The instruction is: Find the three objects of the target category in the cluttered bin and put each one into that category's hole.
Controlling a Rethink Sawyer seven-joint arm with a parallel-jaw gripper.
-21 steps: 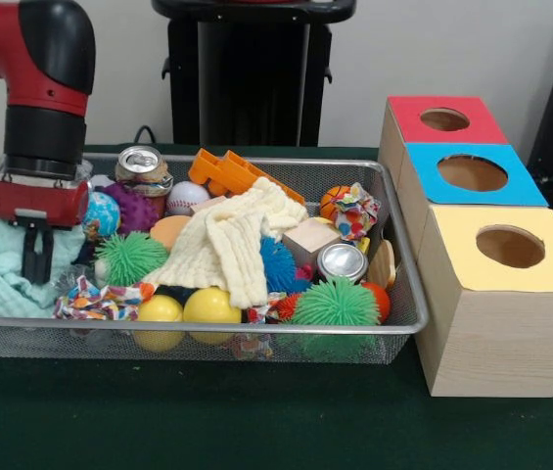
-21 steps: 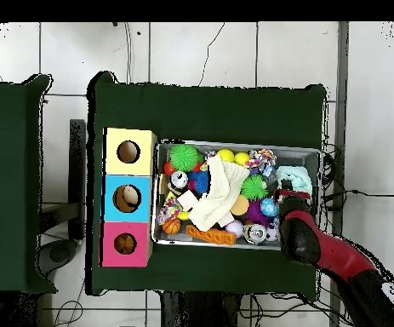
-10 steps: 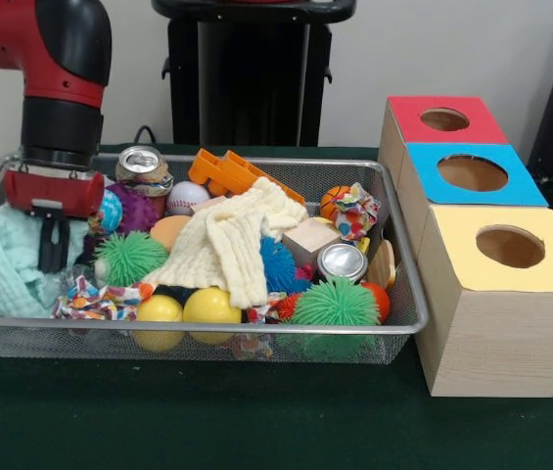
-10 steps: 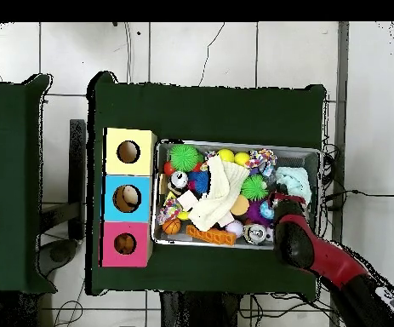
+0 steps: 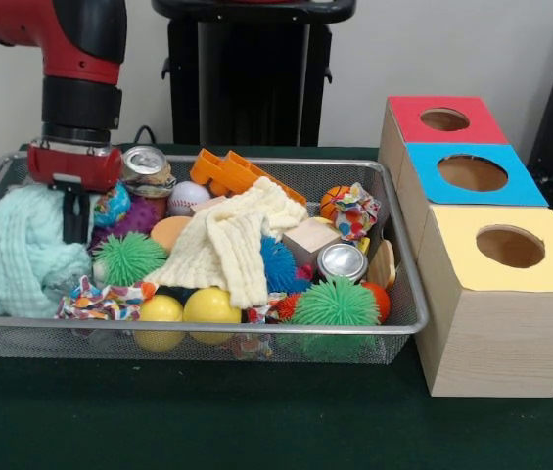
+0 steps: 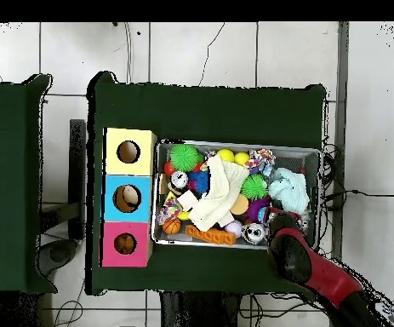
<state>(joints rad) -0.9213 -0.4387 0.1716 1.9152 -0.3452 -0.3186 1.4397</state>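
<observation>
Gripping the mint-green cloth [image 5: 23, 250], my gripper [image 5: 75, 217] sits at the left of the front view, its dark fingers pinched on the cloth's upper right edge so that the fabric hangs bunched and lifted against the left end of the wire bin [image 5: 408, 304]. In the overhead view the same cloth [image 6: 292, 191] shows at the bin's right end, just above my red arm [image 6: 315, 271].

A cream knitted cloth [image 5: 232, 240] lies draped across the middle of the clutter. Around it are a green spiky ball [image 5: 129, 257], two yellow balls [image 5: 186, 309] at the front wall, a crushed can [image 5: 144, 166] beside my wrist, and an orange plastic piece [image 5: 227, 173] at the back. On the desk [image 5: 256, 421] to the right of the bin stand three boxes with round holes: red [image 5: 442, 119], blue [image 5: 472, 173] and yellow [image 5: 509, 247].
</observation>
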